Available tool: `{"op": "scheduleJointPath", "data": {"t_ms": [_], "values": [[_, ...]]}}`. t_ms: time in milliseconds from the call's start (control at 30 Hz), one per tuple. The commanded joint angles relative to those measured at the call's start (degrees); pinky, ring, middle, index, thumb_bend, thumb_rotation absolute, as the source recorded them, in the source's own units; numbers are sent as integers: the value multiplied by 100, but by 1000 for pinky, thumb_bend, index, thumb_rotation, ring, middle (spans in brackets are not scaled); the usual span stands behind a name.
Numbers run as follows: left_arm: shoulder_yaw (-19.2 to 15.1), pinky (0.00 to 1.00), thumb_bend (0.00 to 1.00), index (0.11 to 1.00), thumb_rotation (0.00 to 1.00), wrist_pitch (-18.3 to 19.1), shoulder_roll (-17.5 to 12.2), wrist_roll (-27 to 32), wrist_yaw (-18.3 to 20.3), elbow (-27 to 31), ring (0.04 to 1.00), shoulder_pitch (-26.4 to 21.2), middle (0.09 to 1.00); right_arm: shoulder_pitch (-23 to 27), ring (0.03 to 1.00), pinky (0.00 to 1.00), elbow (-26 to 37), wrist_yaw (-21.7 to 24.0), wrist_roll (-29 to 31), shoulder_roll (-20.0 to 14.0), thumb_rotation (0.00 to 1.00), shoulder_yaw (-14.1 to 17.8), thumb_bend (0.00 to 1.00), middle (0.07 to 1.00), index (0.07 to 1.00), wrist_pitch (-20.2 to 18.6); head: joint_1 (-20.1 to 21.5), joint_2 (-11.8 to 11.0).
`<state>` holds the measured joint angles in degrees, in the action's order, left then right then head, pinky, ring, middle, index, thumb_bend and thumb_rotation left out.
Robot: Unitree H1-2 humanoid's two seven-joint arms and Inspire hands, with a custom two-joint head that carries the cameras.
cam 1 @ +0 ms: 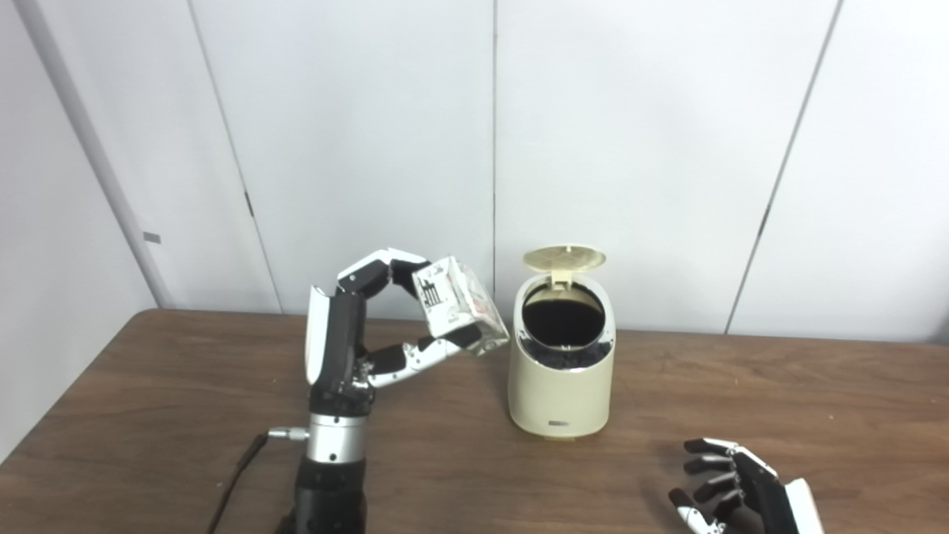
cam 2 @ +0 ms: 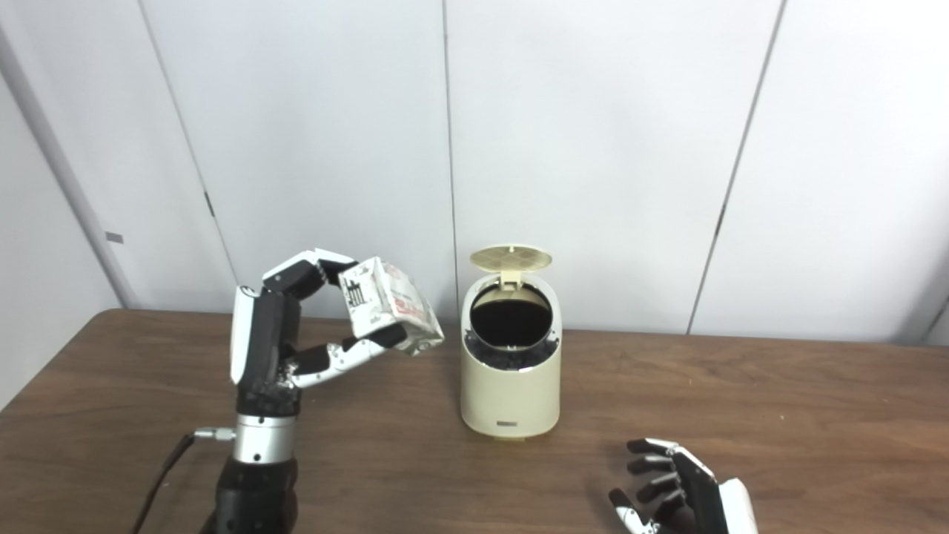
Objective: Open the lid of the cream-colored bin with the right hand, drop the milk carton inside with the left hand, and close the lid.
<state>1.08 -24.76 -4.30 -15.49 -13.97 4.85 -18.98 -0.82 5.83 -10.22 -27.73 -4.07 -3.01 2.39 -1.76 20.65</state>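
The cream-colored bin stands upright at the middle of the wooden table. Its round lid is flipped up at the back, showing the dark inside. My left hand is raised to the left of the bin, shut on the white milk carton. The carton is tilted and held between fingers above and thumb below, close to the bin's left shoulder but apart from it. My right hand rests low at the front right, fingers apart, holding nothing.
White wall panels close off the back of the table. A black cable runs along my left forearm down to the front edge.
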Motion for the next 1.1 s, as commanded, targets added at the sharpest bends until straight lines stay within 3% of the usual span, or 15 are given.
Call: {"op": "scheduleJointPath", "data": {"t_ms": [0, 300, 633, 1067], "values": [[98, 453, 502, 503, 0, -215, -37, -37, -272, 11, 464, -269, 465, -82, 590, 442, -8, -53, -39, 100, 0, -108, 281, 657, 661, 90, 44, 3], [712, 569, 503, 496, 0, -216, 76, -354, -1071, -399, 482, -348, 457, -191, 627, 499, -32, -175, -85, 102, 0, -176, 304, 673, 671, 167, 254, 19], [1486, 497, 503, 491, 0, -216, 76, -274, -2103, -1051, 477, -637, 466, -426, 656, 546, 128, -182, 12, 184, 0, -204, 285, 697, 690, 86, 381, 46], [2326, 500, 503, 507, 0, -217, -125, -495, -3433, -1889, 483, -1347, 454, -556, 655, 547, 215, -239, -115, 253, 0, -292, 311, 697, 684, 64, 568, 21]]}}
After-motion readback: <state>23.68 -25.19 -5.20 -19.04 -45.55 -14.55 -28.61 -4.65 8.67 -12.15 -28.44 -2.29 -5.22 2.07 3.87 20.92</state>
